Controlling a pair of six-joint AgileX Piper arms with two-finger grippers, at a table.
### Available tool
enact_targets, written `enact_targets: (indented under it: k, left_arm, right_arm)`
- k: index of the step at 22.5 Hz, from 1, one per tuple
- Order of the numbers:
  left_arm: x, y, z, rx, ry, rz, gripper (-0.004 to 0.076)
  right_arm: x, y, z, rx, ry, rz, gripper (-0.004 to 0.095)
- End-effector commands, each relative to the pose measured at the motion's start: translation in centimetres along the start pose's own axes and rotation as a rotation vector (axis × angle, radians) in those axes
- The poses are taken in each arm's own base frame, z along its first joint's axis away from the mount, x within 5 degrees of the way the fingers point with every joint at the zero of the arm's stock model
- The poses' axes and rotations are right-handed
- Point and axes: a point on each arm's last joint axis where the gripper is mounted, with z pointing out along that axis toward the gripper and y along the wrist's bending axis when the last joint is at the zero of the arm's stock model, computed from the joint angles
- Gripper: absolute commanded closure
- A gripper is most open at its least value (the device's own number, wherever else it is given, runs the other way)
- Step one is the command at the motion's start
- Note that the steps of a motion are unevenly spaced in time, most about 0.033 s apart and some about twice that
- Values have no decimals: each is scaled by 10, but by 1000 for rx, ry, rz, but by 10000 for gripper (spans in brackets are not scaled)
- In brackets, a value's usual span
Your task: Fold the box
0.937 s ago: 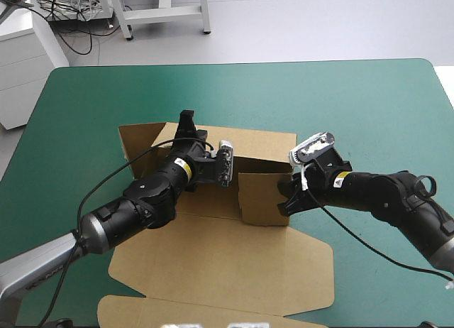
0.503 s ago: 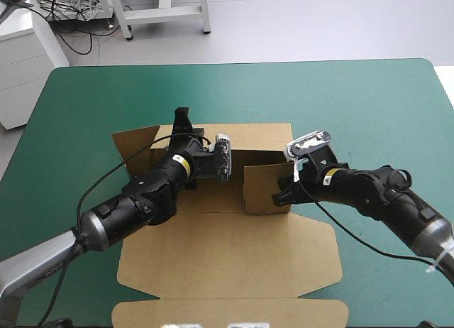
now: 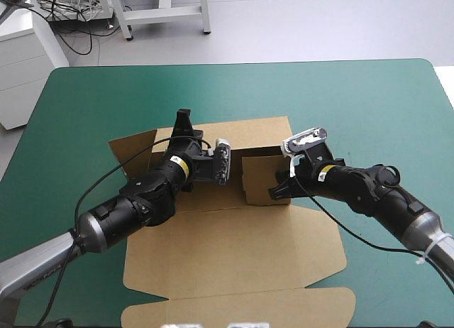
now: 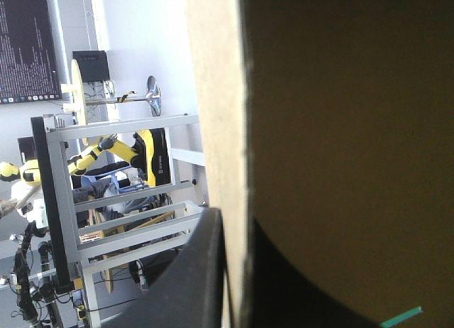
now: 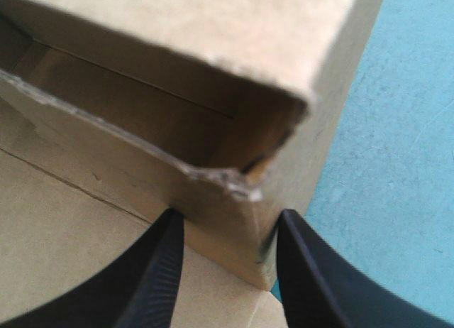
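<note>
pinching a raised sheet of the box (image 4: 340, 129) edge-on, the left gripper (image 4: 237, 225) has its black fingers (image 4: 206, 271) all but pressed together, one on each face of the board. the brown sheet rises straight ahead of it. in the high view this gripper sits at the box's far wall, with a flap angled up just beside it at that wall's end.

the right gripper (image 5: 228, 221) has its fingers spread, straddling the corner of a raised side wall. the tips appear to touch the board on either side, though a firm squeeze cannot be made out. just ahead of the fingers the wall's edge is ragged and slightly crushed, and beyond it a shadowed hollow opens between that wall and another upright panel. flat board lies under the gripper, and the teal-green cover (image 5: 397, 165) shows bare beside the outer finger.

farther out, the two grippers face each other across the raised part of the box, apart. the broad lid panel lies flat on the cover on the robot's side of both grippers.
</note>
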Motion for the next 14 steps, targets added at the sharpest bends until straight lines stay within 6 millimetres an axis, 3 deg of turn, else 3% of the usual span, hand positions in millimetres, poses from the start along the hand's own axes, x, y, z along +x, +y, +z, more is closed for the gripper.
enact_targets:
  k: [1, 11, 14]
  left_arm:
    - [1, 3, -5, 3, 5, -24, 734]
    - [2, -4, 0, 34, 34, -22, 734]
    - [2, -4, 0, 34, 34, -22, 734]
  right_arm:
    - [-22, 5, -15, -4, -174, -27, 524]
    - [-33, 4, -19, 32, -294, -121, 394]
    - [-29, 3, -6, 27, -241, -111, 395]
